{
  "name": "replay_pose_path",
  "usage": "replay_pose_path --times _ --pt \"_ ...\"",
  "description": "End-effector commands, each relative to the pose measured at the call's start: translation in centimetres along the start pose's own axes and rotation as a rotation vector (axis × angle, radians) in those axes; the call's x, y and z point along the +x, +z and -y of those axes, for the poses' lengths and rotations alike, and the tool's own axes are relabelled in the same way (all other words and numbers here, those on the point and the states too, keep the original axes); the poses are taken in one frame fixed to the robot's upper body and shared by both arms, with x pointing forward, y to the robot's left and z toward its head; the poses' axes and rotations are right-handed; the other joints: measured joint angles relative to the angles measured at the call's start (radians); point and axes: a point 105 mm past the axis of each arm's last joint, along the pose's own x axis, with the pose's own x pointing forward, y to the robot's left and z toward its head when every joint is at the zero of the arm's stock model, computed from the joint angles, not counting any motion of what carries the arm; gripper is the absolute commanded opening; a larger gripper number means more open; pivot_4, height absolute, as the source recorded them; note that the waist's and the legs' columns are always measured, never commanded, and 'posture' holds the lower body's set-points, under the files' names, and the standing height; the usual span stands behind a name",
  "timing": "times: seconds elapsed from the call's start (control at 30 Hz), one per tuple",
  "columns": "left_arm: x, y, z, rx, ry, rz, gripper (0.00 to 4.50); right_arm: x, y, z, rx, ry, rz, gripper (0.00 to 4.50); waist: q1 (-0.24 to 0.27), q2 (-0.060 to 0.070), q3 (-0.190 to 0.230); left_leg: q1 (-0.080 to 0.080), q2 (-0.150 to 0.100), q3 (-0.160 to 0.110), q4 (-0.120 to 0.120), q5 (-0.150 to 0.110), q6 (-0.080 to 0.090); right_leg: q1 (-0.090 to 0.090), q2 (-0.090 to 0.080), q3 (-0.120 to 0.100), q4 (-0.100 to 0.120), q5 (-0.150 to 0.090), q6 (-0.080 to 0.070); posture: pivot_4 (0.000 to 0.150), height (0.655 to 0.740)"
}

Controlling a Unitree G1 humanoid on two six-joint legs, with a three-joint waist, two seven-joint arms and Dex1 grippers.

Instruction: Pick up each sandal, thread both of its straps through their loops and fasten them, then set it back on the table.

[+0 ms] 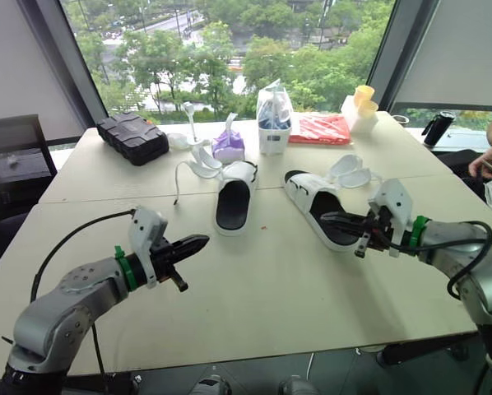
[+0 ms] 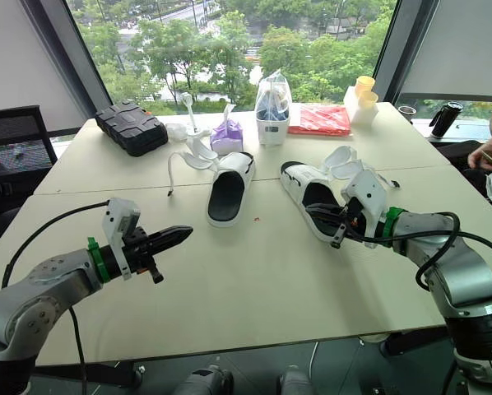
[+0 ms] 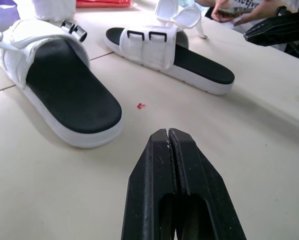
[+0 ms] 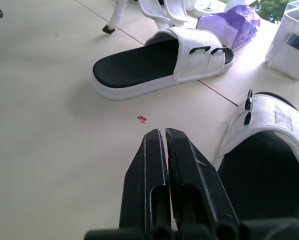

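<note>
Sandals lie flat on the tabletop [image 1: 254,296] in the head view: the left sandal [image 1: 233,202] ahead of the left gripper [image 1: 198,242], the right sandal [image 1: 308,193] beneath the right gripper [image 1: 330,220]. Left wrist view: fingers [image 3: 199,175] pressed together, empty. Right wrist view: fingers [image 4: 189,165] closed on nothing, beside the right sandal's white band. Likely handling: light, fairly stiff foam sole, matte black footbed, limp textured straps [image 4: 192,42], small dark loops [image 4: 202,49]. Grasp the sole edge near the heel, well clear of the straps.
</note>
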Motion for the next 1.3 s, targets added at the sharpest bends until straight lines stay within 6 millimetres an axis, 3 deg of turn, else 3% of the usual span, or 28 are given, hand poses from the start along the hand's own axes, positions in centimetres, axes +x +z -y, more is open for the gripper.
replay_pose_path --times 0.03,0.2,0.8,1.03,1.17,1.3 --pt "0.0 0.5 0.7 0.029 -0.044 -0.001 0.00 -0.3 1.2 0.5 -0.052 -0.018 0.032 0.09 0.000 0.000 0.000 0.000 0.000 0.000 0.000 0.000 0.000 0.000 0.000 0.000 0.000 0.000 0.000 0.150 0.7400" --pt "0.2 0.7 1.9 0.003 -0.106 0.015 0.00 -0.1 1.2 0.4 -0.056 -0.018 0.038 0.09 0.000 0.000 0.000 0.000 0.000 0.000 0.000 0.000 0.000 0.000 0.000 0.000 0.000 0.000 0.000 0.150 0.7400" --pt "0.5 1.1 1.4 0.010 -0.086 0.029 0.00 0.6 1.1 0.6 -0.071 -0.035 0.054 0.09 0.000 0.000 0.000 0.000 0.000 0.000 0.000 0.000 0.000 0.000 0.000 0.000 0.000 0.000 0.000 0.150 0.7400" --pt "0.7 0.9 1.5 0.009 -0.088 0.023 0.00 0.7 1.1 1.6 -0.115 -0.087 0.054 0.09 0.000 0.000 0.000 0.000 0.000 0.000 0.000 0.000 0.000 0.000 0.000 0.000 0.000 0.000 0.000 0.150 0.7400" --pt "0.8 0.7 1.5 0.011 -0.086 0.018 0.00 0.7 0.2 4.2 -0.250 -0.232 -0.029 1.40 -0.001 0.000 0.000 0.000 0.000 0.000 0.000 0.000 0.000 0.000 0.000 0.000 0.000 0.000 0.000 0.150 0.7400" --pt "1.1 0.6 1.5 0.007 -0.089 0.022 0.00 1.1 -1.0 5.6 -0.389 -0.305 -0.104 3.53 0.000 0.000 0.000 0.000 0.000 0.001 0.000 0.000 0.000 0.000 0.000 0.000 0.000 0.000 0.000 0.150 0.7400"
